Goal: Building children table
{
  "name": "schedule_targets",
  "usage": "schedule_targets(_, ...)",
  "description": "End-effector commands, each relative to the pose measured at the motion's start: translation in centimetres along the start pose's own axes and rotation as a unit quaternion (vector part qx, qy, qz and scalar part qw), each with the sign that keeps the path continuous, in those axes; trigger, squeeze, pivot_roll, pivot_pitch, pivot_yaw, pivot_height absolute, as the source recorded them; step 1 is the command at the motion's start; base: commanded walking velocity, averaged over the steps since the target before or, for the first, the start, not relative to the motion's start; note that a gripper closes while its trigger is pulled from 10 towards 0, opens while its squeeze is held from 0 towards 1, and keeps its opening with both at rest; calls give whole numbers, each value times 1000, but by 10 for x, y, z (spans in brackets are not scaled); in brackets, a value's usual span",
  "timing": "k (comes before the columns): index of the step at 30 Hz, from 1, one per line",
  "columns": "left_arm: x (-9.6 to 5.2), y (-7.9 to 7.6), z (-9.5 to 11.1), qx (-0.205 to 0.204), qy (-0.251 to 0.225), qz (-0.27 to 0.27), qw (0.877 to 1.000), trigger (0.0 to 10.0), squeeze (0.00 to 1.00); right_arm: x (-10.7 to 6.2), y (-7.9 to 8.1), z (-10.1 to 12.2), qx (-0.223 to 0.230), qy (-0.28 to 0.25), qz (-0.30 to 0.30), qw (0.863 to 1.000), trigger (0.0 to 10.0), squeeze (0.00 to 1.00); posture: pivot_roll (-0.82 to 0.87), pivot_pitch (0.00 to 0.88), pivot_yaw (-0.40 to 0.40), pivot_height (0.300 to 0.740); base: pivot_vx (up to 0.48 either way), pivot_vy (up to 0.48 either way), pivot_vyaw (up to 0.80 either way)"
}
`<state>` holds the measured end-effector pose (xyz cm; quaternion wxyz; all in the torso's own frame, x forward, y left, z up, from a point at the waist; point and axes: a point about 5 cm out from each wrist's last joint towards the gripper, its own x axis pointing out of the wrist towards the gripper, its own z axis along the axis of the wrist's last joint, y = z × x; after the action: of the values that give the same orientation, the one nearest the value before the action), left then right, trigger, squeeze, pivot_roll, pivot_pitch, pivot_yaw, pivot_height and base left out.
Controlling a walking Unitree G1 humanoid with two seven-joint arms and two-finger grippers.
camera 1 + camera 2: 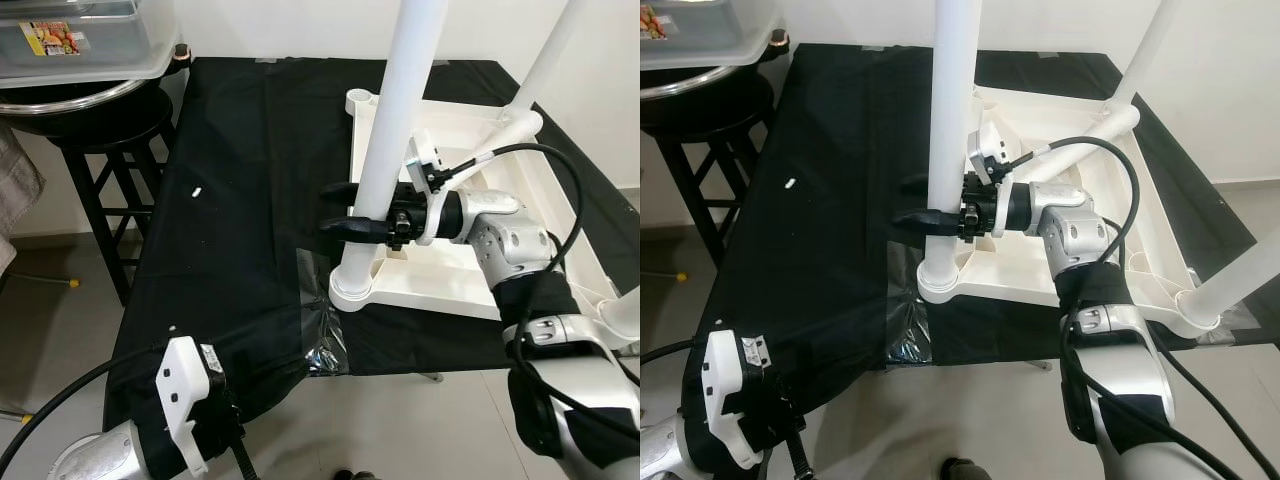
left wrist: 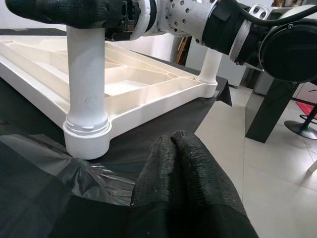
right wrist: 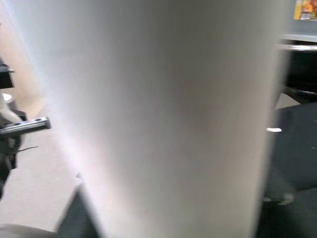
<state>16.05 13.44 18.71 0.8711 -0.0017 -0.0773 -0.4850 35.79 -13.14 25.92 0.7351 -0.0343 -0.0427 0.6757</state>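
The right gripper (image 1: 340, 208) has its two black fingers clamped around a white leg (image 1: 390, 150) at frame centre, standing upright in the corner socket of the upturned white tabletop (image 1: 470, 290) on black cloth (image 1: 240, 200). At the lower left, the left gripper (image 2: 181, 163) hangs with fingers pressed together, holding nothing.

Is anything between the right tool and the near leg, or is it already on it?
Nothing in the way. The right tool is already around the near leg, one finger on each side, just above its socket in the tabletop. The left tool hangs low, off the table edge.
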Motion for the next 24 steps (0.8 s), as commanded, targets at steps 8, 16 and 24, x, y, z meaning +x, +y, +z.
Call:
schedule_targets(8,3,-1,-2,-9,-5,-4,1000,10000,0,-8,8,-15,-15,-16,-63,998,0,0,67,197,-100,740,0,0,0)
schedule_targets(16,5,3,-3,-6,-6,-9,1000,10000,0,1,75,-79,9,49,-524,850,0,0,45,181,-82,740,0,0,0)
schedule_targets(24,9,6,-3,-3,-10,-19,1000,10000,0,20,84,-80,-13,63,-517,854,0,0,47,157,-70,740,0,0,0)
